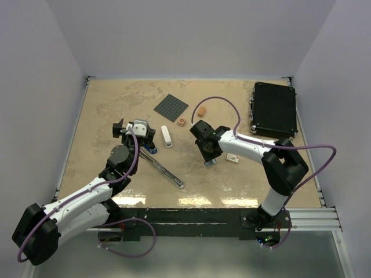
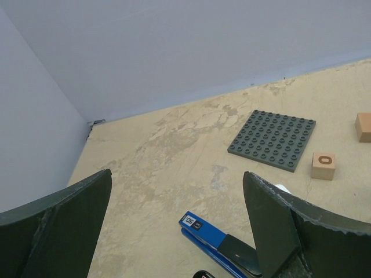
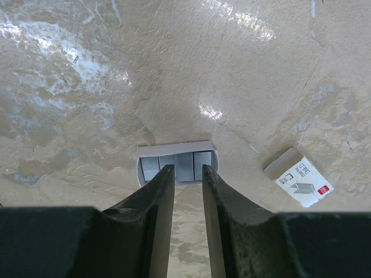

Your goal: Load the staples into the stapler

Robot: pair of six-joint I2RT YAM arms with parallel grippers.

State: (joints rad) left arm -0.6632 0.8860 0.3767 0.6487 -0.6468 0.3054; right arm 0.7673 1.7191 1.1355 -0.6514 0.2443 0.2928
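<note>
Jaws on the right tool (image 3: 187, 169) stand a narrow slot apart, with the bench (image 3: 261, 69) showing between the two dark fingers. Their tips are down at the near edge of the staples tray (image 3: 177, 164), a small grey tray holding a row of grey staple strips, and one strip lies in line with the slot. The tips hide the point of contact in the wrist view, so I cannot tell whether they pinch that strip or only straddle it. The staples box (image 3: 300, 178) is small and whitish with dark print. It lies flat on the bench near the tray, on its right in this view, and does not touch it.

The left tool (image 2: 178, 179) is spread wide with nothing between its fingers. It hangs above the blue and black end of the stapler (image 2: 211, 240). Seen from above, the stapler lies opened out left of centre, its long metal rail running toward the near edge. Tray and box sit well apart from it, right of centre.

A small white piece (image 1: 167, 137) lies just beside the left tool. Farther back are a grey studded plate (image 1: 171, 108) and two orange blocks (image 1: 182, 121). A black case (image 1: 273, 110) fills the far right corner.
</note>
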